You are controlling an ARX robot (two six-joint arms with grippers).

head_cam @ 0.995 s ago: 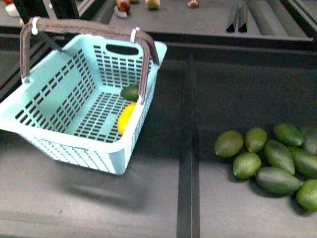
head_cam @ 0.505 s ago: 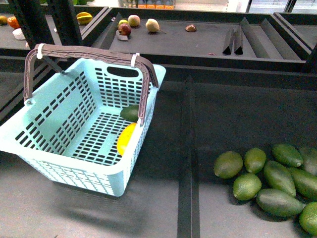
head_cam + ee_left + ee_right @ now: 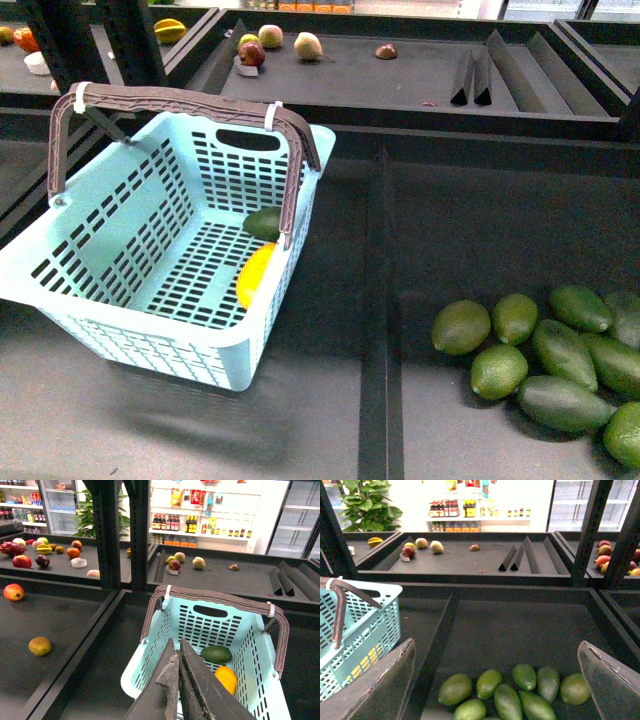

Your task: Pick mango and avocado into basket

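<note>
Both fruits were already in the basket on the left, mango nearer and avocado just beyond it by the right wall, with the pinched-together left gripper nearer than the wide-apart right gripper.

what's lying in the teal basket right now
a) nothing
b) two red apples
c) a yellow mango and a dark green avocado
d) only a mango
c: the front view shows the yellow mango and the dark green avocado lying side by side on the floor of the basket, and the left wrist view shows the same two fruits.
</note>
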